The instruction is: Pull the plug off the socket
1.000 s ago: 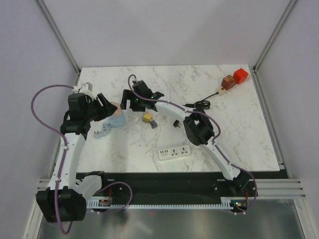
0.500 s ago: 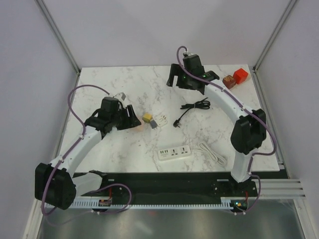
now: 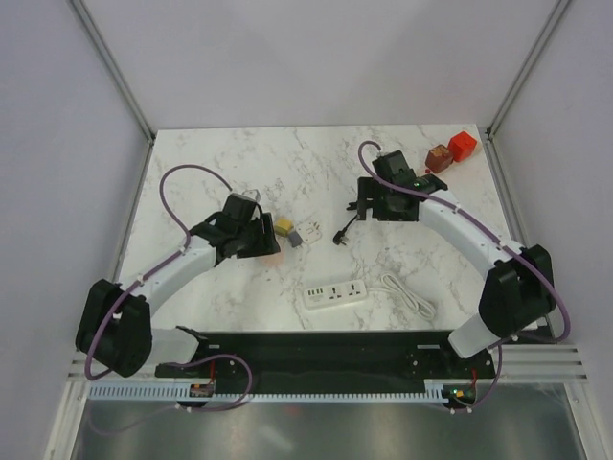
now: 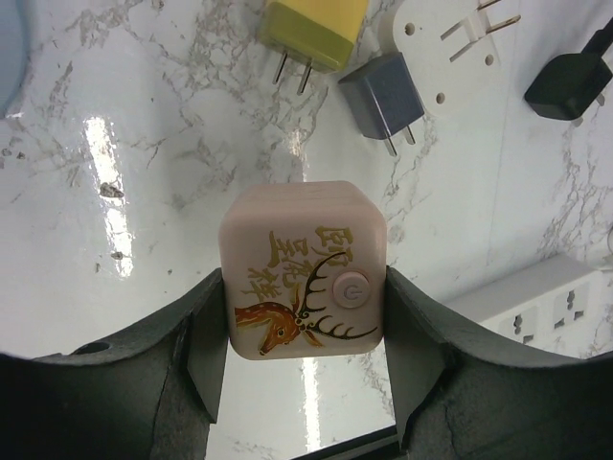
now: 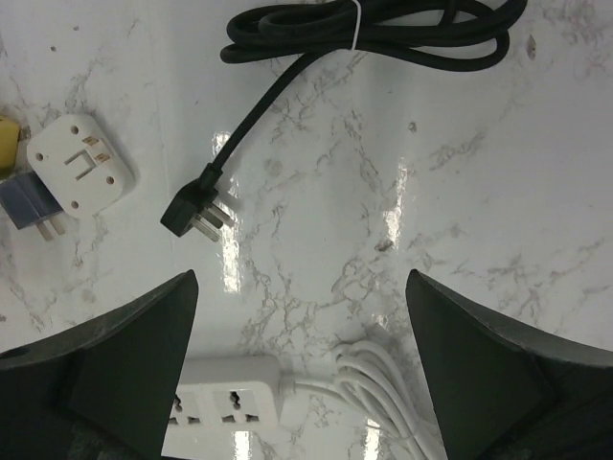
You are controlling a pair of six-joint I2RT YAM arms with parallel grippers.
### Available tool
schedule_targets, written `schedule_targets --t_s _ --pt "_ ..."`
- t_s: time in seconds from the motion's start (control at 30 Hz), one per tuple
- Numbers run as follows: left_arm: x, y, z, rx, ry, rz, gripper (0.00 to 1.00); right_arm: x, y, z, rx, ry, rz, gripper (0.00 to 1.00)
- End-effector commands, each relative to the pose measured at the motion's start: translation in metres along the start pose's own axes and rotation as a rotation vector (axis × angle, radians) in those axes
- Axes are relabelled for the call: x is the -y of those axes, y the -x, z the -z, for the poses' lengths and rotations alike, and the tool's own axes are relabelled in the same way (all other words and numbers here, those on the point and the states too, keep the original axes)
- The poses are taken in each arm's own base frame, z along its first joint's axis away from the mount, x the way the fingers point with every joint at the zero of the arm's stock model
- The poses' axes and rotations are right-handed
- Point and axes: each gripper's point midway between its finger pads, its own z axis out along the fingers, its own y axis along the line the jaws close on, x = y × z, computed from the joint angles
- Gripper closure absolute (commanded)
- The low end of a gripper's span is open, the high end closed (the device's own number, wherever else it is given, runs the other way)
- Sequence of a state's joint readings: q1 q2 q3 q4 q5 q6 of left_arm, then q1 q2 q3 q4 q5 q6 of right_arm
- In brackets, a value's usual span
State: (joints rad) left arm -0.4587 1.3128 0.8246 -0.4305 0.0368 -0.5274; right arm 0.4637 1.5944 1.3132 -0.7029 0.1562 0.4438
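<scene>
Pink cube adapter [image 4: 305,240], deer print and a round button on its face, sits clamped between the two fingers of the left gripper [image 4: 304,307], left of table centre. Can't tell if it touches the marble table [image 3: 211,172] or hangs just above it. White power strip [image 3: 336,293] lies flat at the near-centre edge, sockets facing up, well apart from the cube. Its white cord [image 3: 407,295] is looped just to the right. Just beyond the cube, three loose pieces sit in a tight cluster: yellow plug [image 4: 314,24], grey plug [image 4: 381,101] and white adapter [image 4: 450,43], prongs showing. Right of those lies a black plug [image 5: 196,211], prongs on the marble. Its cable runs to a tied black coil [image 5: 383,29] further back. Right gripper [image 5: 302,326] is spread wide over the coil and black plug, gripping nothing. Far right corner: brown block [image 3: 440,156] touching red block [image 3: 464,144].
</scene>
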Motion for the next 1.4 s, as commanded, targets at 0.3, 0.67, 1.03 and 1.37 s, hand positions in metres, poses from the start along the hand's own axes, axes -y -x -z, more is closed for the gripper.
schedule_targets --t_s 0.3,0.67,1.03,1.37 --pt "0.006 0.028 -0.009 0.096 0.023 0.009 0.69 0.016 0.022 0.049 0.134 0.025 -0.012 0.02" --pt "0.012 0.042 0.004 0.148 -0.001 -0.015 0.18 0.024 0.012 0.051 0.130 0.013 -0.013 0.02" --pt "0.041 0.064 0.043 0.219 -0.122 -0.038 0.00 0.034 0.006 0.042 0.111 -0.029 -0.030 0.02" --pt "0.077 0.067 0.091 0.261 -0.330 -0.076 0.00 0.076 0.026 0.023 0.125 -0.154 -0.151 0.02"
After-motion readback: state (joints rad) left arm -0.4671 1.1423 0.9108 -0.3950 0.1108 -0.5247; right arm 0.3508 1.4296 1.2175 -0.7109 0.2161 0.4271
